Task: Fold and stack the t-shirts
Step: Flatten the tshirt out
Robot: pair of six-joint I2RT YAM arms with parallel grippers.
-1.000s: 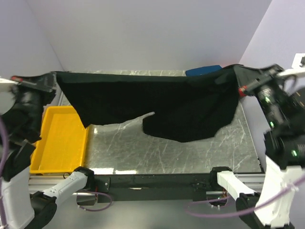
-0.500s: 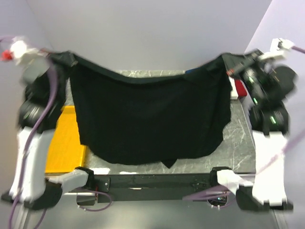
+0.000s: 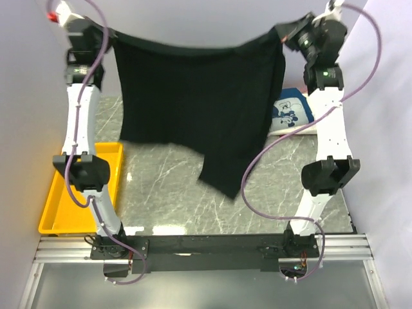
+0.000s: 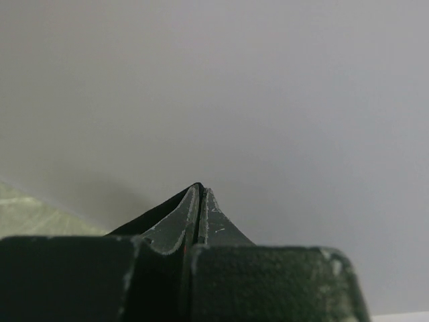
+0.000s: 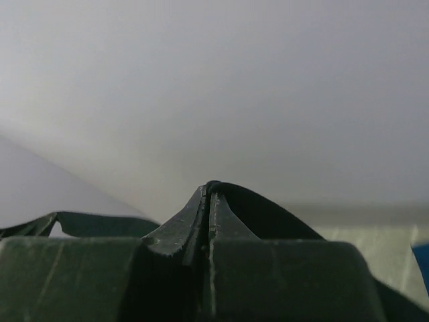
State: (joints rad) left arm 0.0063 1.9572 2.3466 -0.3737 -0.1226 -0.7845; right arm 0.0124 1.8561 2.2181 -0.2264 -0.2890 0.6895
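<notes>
Hanging high over the marbled table (image 3: 270, 193), the black t-shirt (image 3: 193, 90) now forms a tall curtain between the two arms. A second ago it was stretched high above the surface, and half a second ago its hem trailed near the front edge. One lower corner droops in a point toward the tabletop, though contact cannot be told. The lift suggests the shirt is being shaken out flat before being laid down, so no fold is made yet. Both arms stand almost fully upright, wrists turned inward toward each other. The yellow tray (image 3: 55, 206) sits by the left arm. The blue t-shirt (image 3: 290, 112) lies at the table's right rear, partly behind the black one. The left gripper (image 3: 106, 35) and right gripper (image 3: 283, 33) each pinch a top corner, with thin black cloth between pressed fingers.
</notes>
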